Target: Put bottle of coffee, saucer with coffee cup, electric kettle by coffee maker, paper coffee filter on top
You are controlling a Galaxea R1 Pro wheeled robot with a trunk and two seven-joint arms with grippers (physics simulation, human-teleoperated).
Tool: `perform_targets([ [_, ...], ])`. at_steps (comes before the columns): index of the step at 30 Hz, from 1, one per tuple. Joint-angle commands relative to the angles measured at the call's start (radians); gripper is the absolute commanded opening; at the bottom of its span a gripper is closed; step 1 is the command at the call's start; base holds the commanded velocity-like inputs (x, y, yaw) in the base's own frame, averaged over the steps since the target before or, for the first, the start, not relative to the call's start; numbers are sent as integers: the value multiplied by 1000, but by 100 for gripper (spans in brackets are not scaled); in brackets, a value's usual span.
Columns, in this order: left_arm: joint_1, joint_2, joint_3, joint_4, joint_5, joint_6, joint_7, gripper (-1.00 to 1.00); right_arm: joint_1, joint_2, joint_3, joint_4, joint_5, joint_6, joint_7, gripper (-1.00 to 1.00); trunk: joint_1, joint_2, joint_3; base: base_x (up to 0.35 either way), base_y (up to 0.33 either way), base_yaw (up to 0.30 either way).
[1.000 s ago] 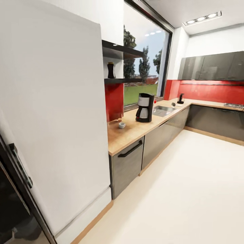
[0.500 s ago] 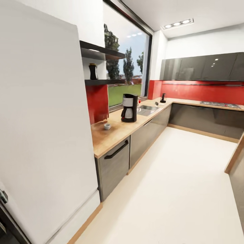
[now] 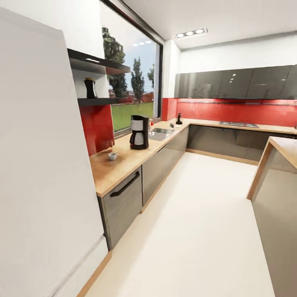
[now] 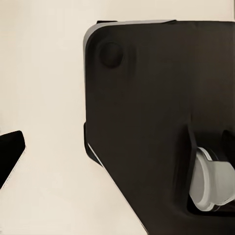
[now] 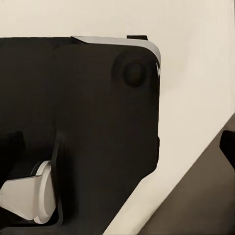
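The black coffee maker (image 3: 139, 132) stands on the wooden countertop (image 3: 123, 163) below the window. A dark bottle of coffee (image 3: 89, 88) sits on the black wall shelf (image 3: 99, 100) to its left. On the counter near the red backsplash is a small pale coffee cup (image 3: 112, 156). Far along the counter, past the sink (image 3: 161, 132), stands the black electric kettle (image 3: 179, 119). I cannot make out the saucer or the paper filter. In each wrist view a dark fingertip (image 4: 10, 152) (image 5: 228, 143) pokes in at the edge, over my black base (image 4: 147, 122) and the pale floor.
A tall white fridge side (image 3: 37, 165) takes up the near left. Grey cabinets with a black handle (image 3: 123, 185) run under the counter. At the right stands an island counter (image 3: 276, 165). Open cream floor (image 3: 198, 214) lies between them.
The camera has swung to the right: the fridge, shelf and coffee maker slid left in the picture, and the island counter came into view at the right. Nothing on the counter moved.
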Motion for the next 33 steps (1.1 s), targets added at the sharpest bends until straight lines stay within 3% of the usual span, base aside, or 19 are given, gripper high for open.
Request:
perform_targets([
  [1, 0, 0, 0, 0, 1, -3, 1, 100, -1, 0, -1, 1, 0, -2, 0, 100, -4, 6, 2, 0, 0, -289],
  [16, -3, 1, 0, 0, 1, -4, 1, 100, -1, 0, 0, 1, 0, -2, 0, 100, -61, 111, 49, 0, 0, -276],
  [25, -4, 1, 0, 0, 1, -3, 1, 100, -1, 1, 1, 1, 1, -2, -1, 100, -96, 174, 77, 0, 0, -77],
  [33, -4, 2, -1, 0, 1, -3, 1, 100, -1, 1, 1, -19, 1, -2, 0, 100, -96, 174, 77, 0, 0, -273],
])
